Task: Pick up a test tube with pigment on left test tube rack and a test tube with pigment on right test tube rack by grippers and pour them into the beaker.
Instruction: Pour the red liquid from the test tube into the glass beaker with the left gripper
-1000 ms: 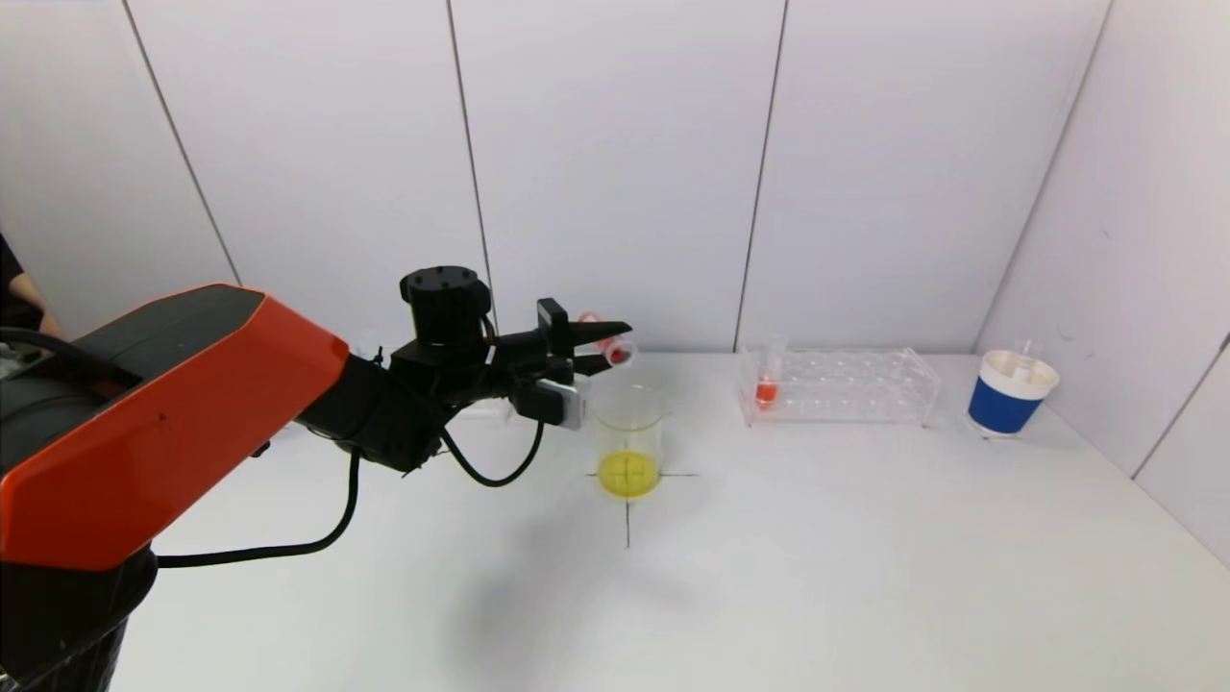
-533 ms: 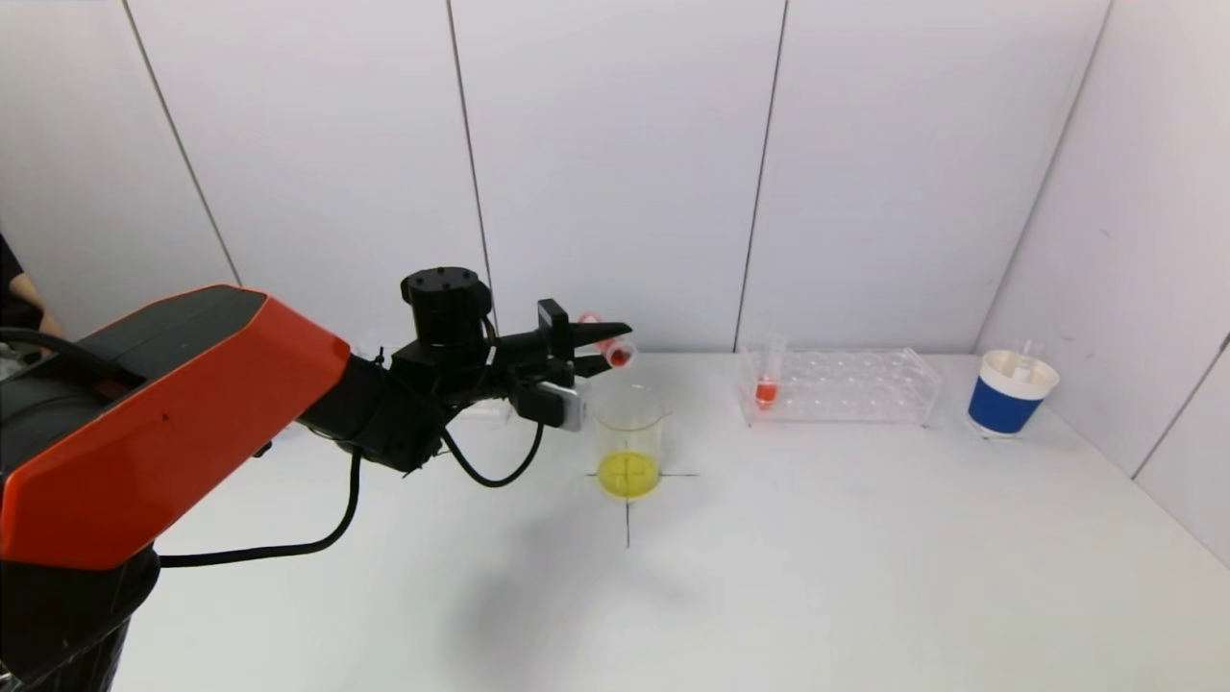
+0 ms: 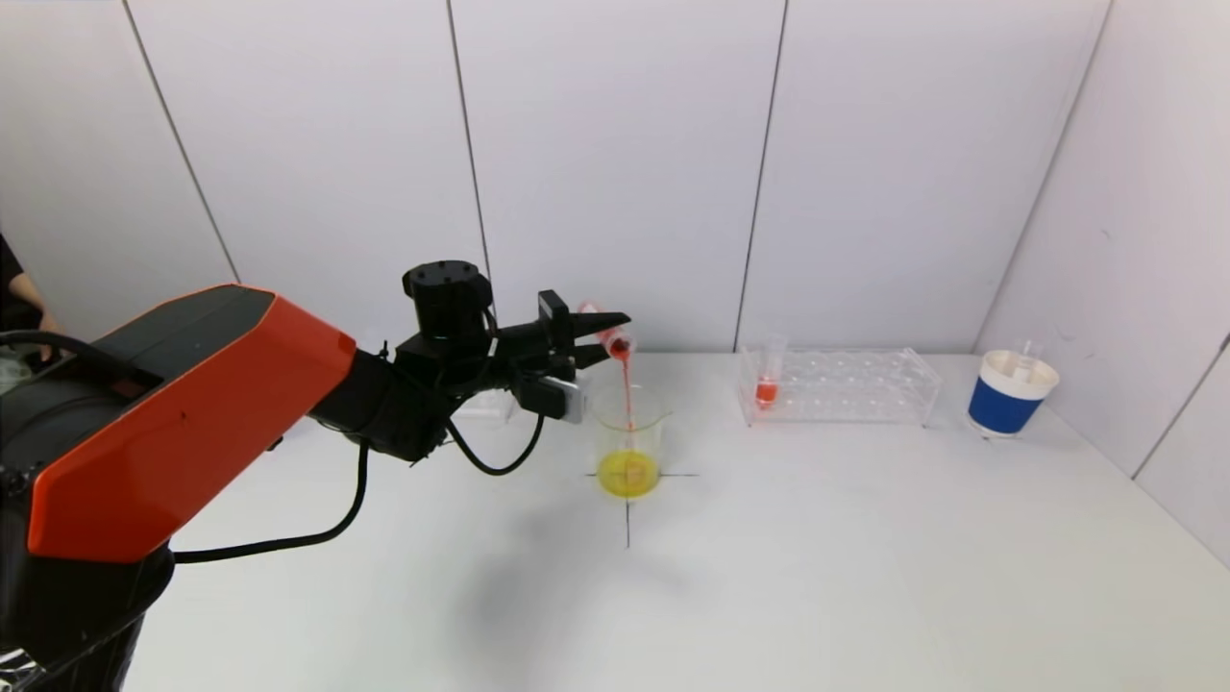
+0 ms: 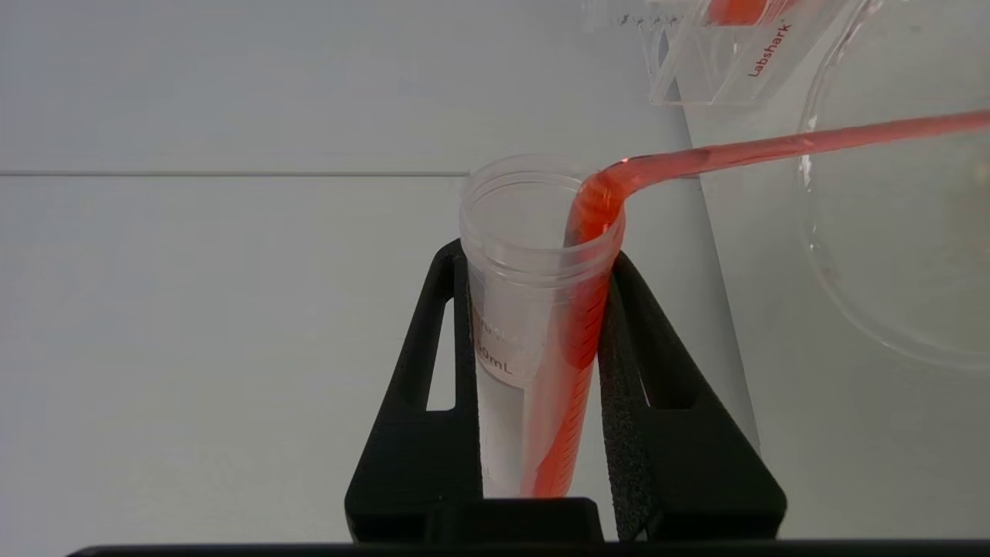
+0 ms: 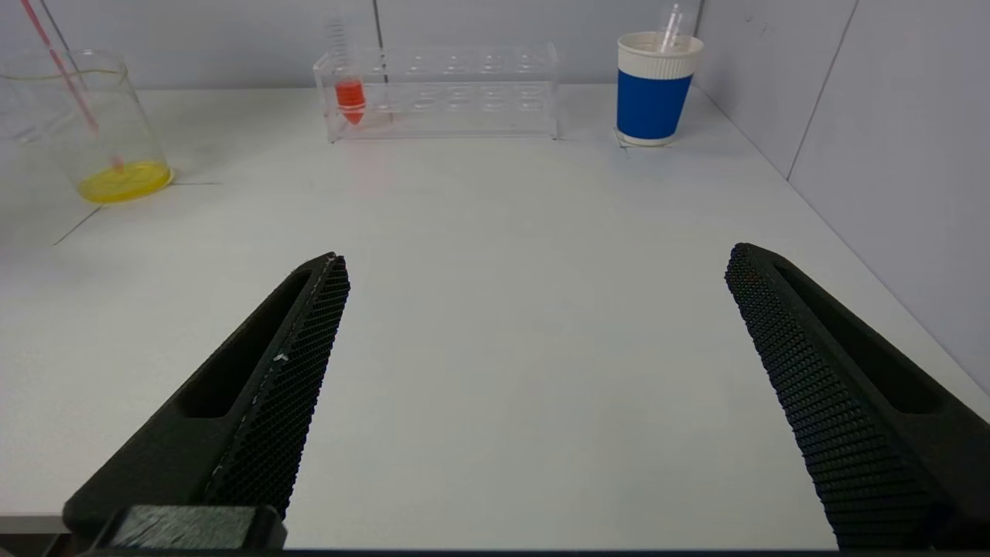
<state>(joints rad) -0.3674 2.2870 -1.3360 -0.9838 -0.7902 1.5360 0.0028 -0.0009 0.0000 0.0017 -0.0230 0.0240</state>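
Observation:
My left gripper (image 3: 603, 338) is shut on a clear test tube (image 3: 609, 338) with red pigment, tipped mouth-down above the glass beaker (image 3: 629, 423). A thin red stream falls from the tube into the beaker, which holds yellow liquid at the bottom. In the left wrist view the tube (image 4: 534, 309) sits between the black fingers, and red liquid runs over its lip. A second tube with red pigment (image 3: 767, 382) stands in the right clear rack (image 3: 846, 386). My right gripper (image 5: 534, 263) is open and empty, well above the table in front of that rack; it is not in the head view.
A blue and white paper cup (image 3: 1009, 394) stands at the far right near the side wall. The left rack (image 3: 485, 408) is mostly hidden behind my left arm. A black cross is marked on the table under the beaker.
The left gripper has tipped the tube further down, and the red pigment now streams out of it into the beaker. The right rack and cup have not moved.

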